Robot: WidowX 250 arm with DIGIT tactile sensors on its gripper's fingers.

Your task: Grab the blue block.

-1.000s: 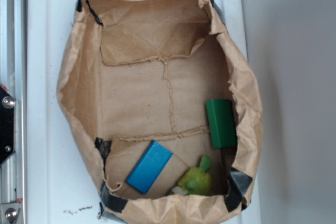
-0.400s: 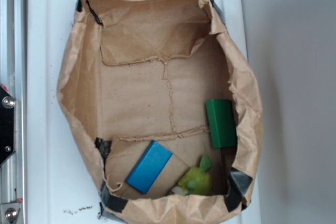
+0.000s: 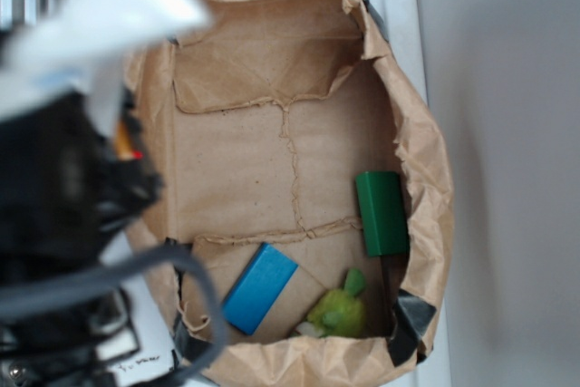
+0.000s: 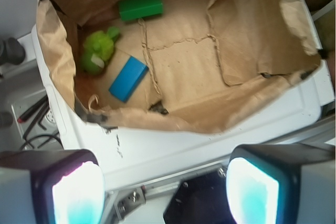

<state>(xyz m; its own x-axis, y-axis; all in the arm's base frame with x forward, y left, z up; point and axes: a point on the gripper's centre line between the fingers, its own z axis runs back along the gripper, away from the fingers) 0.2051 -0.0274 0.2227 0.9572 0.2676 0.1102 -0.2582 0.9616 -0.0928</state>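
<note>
The blue block (image 3: 260, 288) lies flat on the floor of an opened brown paper bag (image 3: 426, 160), near its front left corner. In the wrist view the blue block (image 4: 128, 78) sits far ahead, inside the bag (image 4: 58, 61). My gripper (image 4: 165, 192) hangs outside the bag, over the white tray edge, open with nothing between its two glowing pads (image 4: 79, 195). In the exterior view the blurred dark arm (image 3: 63, 188) covers the bag's left side, well left of the block; the fingers do not show there.
A dark green block (image 3: 381, 213) lies by the bag's right wall, and a yellow-green plush toy (image 3: 340, 310) sits right of the blue block. The bag rests on a white tray (image 4: 210, 145). Black cables (image 4: 31, 124) and a metal rail (image 4: 173, 203) lie beside the tray.
The arm has swung into the exterior view from the left and now hides the bag's left edge. The blocks and the plush toy have not moved.
</note>
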